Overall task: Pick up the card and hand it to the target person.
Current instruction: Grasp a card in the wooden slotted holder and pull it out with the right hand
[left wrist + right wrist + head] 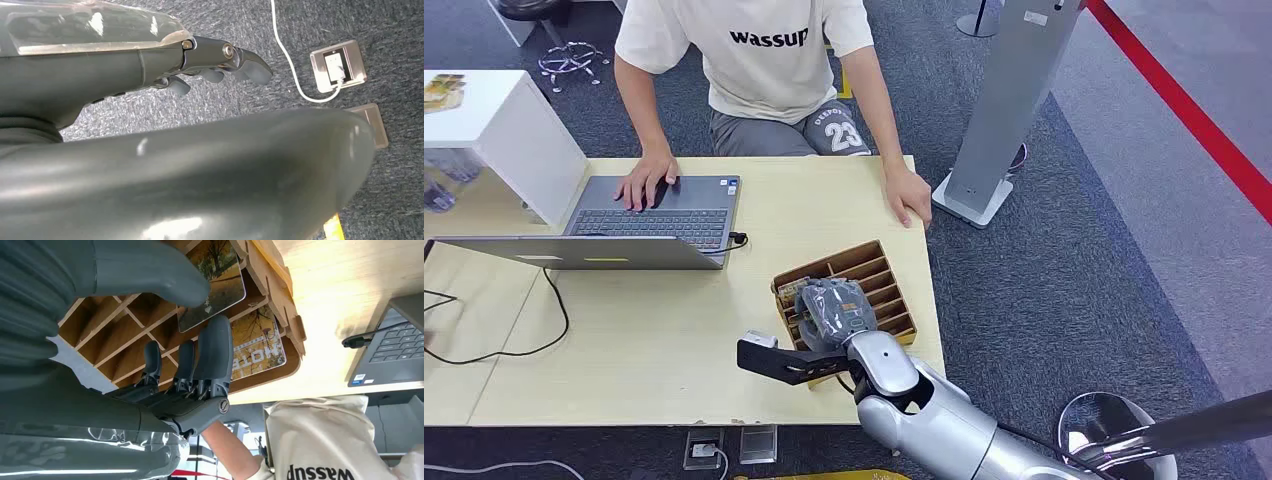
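Right robot hand (165,340) pinches card (212,285) w/ thumb over slotted wooden rack (879,285), frame center; thin grip, card may slip out.

Card (216,281): glossy rectangular, printed with an autumn-tree photo in yellow and brown, a dark band with small white marks along one short edge. It stands tilted in a slot at the end of a brown wooden slotted rack (876,282), leaning over a second card. Second card (260,342): same autumn print, large white lettering, lying flat in the rack's end compartment, partly covered by the first.

In the head view the rack sits on the worktop at about 5 o'clock, near the worktop's right edge. Target person (769,60): white printed T-shirt, grey shorts, seated at 12 o'clock, both hands on the worktop.
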Action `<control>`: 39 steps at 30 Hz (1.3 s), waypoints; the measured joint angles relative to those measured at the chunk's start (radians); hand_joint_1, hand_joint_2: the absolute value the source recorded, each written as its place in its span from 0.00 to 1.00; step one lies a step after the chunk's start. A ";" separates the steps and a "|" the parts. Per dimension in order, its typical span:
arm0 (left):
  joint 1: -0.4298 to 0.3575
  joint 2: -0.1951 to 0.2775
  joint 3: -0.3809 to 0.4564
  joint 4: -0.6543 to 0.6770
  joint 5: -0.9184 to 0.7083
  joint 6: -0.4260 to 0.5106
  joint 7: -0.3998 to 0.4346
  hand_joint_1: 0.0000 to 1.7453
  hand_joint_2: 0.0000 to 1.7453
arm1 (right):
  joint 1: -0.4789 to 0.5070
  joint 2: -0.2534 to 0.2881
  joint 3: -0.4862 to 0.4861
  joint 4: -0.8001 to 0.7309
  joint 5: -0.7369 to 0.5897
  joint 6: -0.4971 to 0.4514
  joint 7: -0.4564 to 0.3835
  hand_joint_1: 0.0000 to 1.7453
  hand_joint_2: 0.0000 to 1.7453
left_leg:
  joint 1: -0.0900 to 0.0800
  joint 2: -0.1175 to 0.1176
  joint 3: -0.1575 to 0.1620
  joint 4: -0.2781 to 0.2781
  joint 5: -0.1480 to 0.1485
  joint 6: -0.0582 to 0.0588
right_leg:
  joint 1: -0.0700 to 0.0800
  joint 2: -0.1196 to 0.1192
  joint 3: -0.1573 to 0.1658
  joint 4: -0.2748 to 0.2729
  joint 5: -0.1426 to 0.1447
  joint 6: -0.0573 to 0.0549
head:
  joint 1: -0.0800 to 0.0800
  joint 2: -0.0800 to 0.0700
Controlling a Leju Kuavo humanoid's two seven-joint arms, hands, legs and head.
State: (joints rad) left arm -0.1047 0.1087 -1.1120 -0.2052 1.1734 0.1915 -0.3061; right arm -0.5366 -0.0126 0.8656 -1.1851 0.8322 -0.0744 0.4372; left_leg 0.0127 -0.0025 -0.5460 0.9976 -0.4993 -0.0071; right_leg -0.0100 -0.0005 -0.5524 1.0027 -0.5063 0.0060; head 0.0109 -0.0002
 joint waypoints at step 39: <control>0.000 0.000 0.000 0.000 0.001 0.002 -0.002 0.00 0.00 | 0.001 0.000 0.002 0.014 -0.010 -0.004 -0.006 0.59 1.00 | 0.000 0.000 0.000 0.000 0.000 0.000 | 0.000 0.000 0.000 0.000 0.000 0.000 | 0.000 0.000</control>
State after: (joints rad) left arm -0.1047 0.1091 -1.1119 -0.2052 1.1743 0.1932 -0.3077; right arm -0.5359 -0.0126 0.8675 -1.1711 0.8224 -0.0786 0.4307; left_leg 0.0126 -0.0025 -0.5459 0.9976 -0.4993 -0.0071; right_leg -0.0100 -0.0005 -0.5524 1.0027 -0.5063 0.0060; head 0.0111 -0.0004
